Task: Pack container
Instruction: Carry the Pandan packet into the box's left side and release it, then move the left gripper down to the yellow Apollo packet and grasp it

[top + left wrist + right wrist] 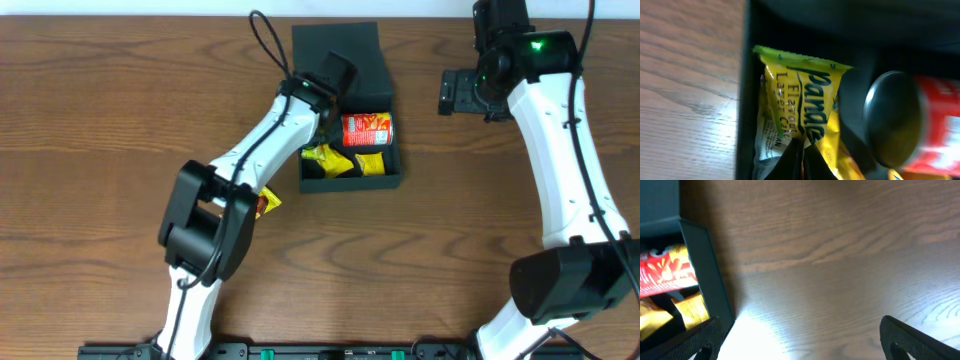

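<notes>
We are finding the left fingers point(789, 165) clenching on the near end of a yellow packet point(800, 100), which is lying stretched away from them inside the box point(742, 100). A paler wrapper point(765, 147) is peeking out from under the packet's left side. Just beside it a red can point(935, 125) is lying on its side, its dark round end facing the left wrist camera. From overhead we are seeing the left arm point(255, 135) reaching down into the left half of the box and hiding the fingertips; the can is sitting in the right half toward the far side, and another yellow packet point(372, 163) is lying in front of it by the near wall. The box is standing open on the bench point(100, 120), around the middle of its far part, with its lid point(335, 45) folded back toward the far edge. A yellow packet with a red patch point(265, 203) is lying on the bench outside the box, partly under the left arm. The right fingers point(920, 337) are hanging released, spread wide and gripping nothing, over the bench to the right of the box, near it but not touching. In their wrist view we are catching the box's wall at the left edge, with the can and yellow wrappers showing behind it.
</notes>
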Tool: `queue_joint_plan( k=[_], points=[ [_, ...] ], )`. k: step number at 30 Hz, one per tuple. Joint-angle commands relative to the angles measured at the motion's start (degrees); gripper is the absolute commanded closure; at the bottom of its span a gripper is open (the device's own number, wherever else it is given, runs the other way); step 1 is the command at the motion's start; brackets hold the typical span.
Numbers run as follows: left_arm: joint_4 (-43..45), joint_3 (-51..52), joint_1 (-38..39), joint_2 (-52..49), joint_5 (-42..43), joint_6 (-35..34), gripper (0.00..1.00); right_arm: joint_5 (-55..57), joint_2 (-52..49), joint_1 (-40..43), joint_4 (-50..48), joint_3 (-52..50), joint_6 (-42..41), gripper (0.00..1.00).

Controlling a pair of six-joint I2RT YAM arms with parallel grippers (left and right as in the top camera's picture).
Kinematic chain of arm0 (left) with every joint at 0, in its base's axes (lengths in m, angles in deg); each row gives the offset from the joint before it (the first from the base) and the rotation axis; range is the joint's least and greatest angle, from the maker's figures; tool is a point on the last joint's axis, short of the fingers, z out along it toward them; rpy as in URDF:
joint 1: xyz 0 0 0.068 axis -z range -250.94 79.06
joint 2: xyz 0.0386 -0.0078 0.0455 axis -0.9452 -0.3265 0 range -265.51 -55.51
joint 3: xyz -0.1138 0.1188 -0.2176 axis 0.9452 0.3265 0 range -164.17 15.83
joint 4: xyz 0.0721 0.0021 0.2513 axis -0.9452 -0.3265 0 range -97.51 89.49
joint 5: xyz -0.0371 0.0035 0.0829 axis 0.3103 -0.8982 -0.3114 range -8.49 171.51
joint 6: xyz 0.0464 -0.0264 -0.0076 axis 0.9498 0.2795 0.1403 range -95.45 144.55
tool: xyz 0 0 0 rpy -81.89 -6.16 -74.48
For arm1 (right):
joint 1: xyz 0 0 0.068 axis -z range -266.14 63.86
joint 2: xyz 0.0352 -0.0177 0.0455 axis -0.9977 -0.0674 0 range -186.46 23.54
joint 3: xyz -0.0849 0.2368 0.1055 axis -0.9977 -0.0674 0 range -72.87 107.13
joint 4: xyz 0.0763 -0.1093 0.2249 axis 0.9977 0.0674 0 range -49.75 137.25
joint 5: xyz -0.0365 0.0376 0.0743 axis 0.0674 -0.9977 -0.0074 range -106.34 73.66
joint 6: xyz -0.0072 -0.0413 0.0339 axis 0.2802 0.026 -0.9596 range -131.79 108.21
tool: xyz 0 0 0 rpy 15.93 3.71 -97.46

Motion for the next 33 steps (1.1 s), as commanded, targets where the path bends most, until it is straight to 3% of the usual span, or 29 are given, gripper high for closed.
queue_joint_plan(
  k=[1,3,4,6,9,22,28,31,33],
  points=[
    [0.24,-0.76,-0.09,-0.81,-1.01,-0.98,0.94,0.44,-0.09,0.61,0.61,0.96,1.18,0.01],
    [0.98,-0.76,-0.09,-0.81,-1.01,-1.42,0.94,0.42,-0.09,0.61,0.85,0.96,1.16,0.01],
    [1.29,-0.76,-0.09,-0.81,-1.03,-1.40,0.87,0.39,-0.07,0.61,1.03,0.96,1.16,0.01],
    [1.49,-0.76,-0.09,-0.81,-1.05,-1.40,0.60,0.39,-0.07,0.61,1.29,0.96,1.11,0.01],
    [1.66,-0.90,-0.15,-0.72,-1.05,-1.33,0.39,0.39,-0.09,0.61,1.70,0.96,1.07,0.01],
    [-0.26,-3.19,-0.61,12.72,-1.51,6.40,0.29,0.15,-0.07,0.59,1.70,0.96,0.83,0.01],
    [-13.97,-2.73,-0.74,16.15,-6.45,7.15,0.34,-0.94,-0.07,0.61,1.81,0.96,0.46,0.01],
    [-16.09,1.51,-0.72,15.91,-6.40,7.89,0.33,-1.33,-0.07,0.59,1.86,0.96,0.04,0.01],
    [-16.24,5.07,-0.68,15.93,-5.44,12.63,0.36,-1.33,-0.07,0.59,2.19,0.96,0.07,0.01]
  ],
)
